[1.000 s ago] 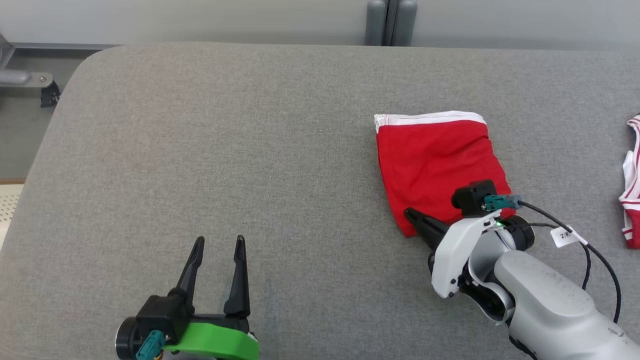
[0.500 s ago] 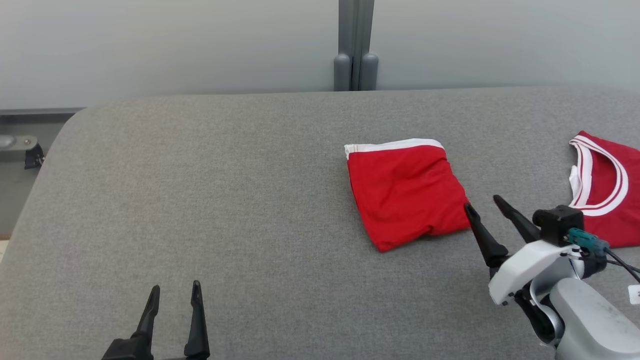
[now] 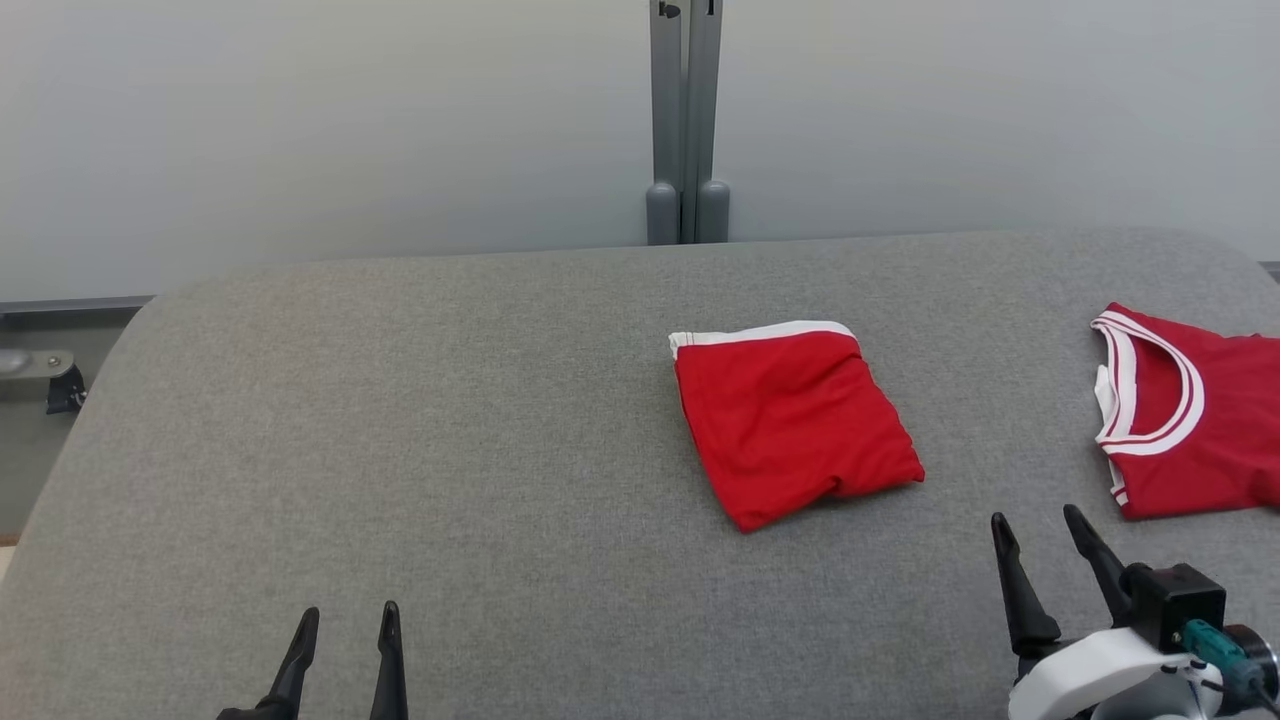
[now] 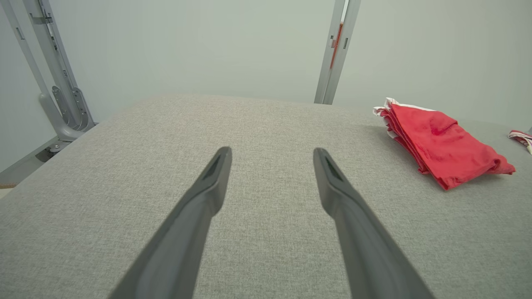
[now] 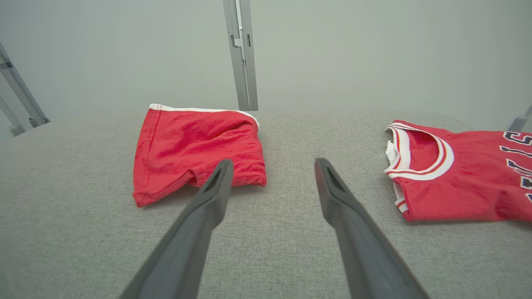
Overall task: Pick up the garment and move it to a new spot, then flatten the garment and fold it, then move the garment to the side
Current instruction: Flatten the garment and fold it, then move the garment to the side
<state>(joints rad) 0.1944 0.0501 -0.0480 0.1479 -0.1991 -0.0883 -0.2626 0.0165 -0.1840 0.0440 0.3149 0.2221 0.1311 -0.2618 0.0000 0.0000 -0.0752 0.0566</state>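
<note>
The folded red garment (image 3: 790,425) is lying released, right of the table's (image 3: 400,420) middle. The right gripper (image 3: 1035,516), working at the garment's near corner a second ago, is now hanging back toward the near edge, jaws fully parted and empty. The left gripper (image 3: 350,610) is idling there too, parted, holding nothing. A red jersey (image 3: 1190,420) is resting at the right edge. Folding is looking finished, and probably the placing as well.

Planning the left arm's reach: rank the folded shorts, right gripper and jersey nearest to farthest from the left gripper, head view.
1. Folded shorts, table centre.
2. Right gripper, lower right.
3. Jersey, far right edge.
</note>
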